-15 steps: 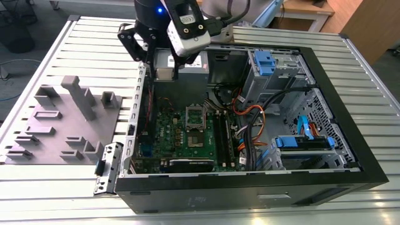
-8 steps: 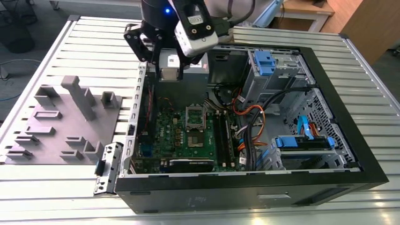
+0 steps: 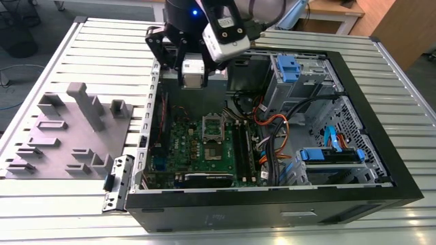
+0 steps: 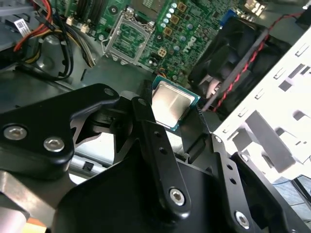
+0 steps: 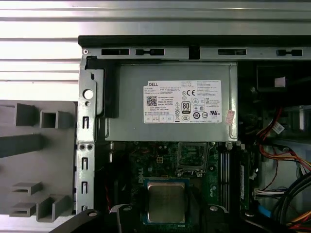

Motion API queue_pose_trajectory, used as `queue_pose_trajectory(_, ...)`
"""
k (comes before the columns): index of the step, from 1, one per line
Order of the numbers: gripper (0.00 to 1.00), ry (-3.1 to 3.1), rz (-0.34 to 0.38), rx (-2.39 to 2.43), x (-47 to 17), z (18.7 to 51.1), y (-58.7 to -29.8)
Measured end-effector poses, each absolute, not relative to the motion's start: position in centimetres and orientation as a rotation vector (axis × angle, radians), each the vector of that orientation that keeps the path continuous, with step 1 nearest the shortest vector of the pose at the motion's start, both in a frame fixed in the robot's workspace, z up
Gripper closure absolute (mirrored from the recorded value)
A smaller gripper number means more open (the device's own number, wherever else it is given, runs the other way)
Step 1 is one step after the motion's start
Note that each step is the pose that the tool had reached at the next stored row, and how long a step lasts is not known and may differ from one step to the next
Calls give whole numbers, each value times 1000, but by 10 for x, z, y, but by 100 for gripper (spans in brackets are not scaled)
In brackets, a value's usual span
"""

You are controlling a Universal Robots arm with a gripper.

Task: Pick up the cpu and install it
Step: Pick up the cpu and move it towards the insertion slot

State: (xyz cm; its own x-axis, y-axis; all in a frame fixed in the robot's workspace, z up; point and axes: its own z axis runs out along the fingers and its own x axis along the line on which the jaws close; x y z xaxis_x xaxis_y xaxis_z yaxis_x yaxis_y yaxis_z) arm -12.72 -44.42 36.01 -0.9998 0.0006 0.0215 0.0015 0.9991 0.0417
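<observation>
The cpu [image 3: 193, 69], a small flat square chip with a silvery top, hangs in the air over the back part of the open computer case [image 3: 272, 206], with my gripper [image 3: 193, 76] shut on it. In both wrist views the black fingers clamp the cpu [image 4: 174, 104] [image 5: 166, 201] by two opposite edges. The silver socket frame [image 3: 212, 127] with a dark centre sits on the green motherboard [image 3: 184, 148] below and towards the case's front. In the wrist views the socket frame [image 4: 129, 34] [image 5: 192, 155] lies apart from the chip.
A grey moulded tray [image 3: 68, 138] with upright blocks lies on the slatted table at the exterior view's left of the case. Inside the case are the grey power supply [image 5: 170, 104], a black fan [image 4: 228, 48], orange and black cables [image 3: 272, 127] and blue drive brackets [image 3: 327, 153].
</observation>
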Motion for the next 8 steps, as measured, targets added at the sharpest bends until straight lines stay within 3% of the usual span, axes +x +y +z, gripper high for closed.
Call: queue_pose_trajectory(8,53,-3119,-65,-2,-113,360,-444)
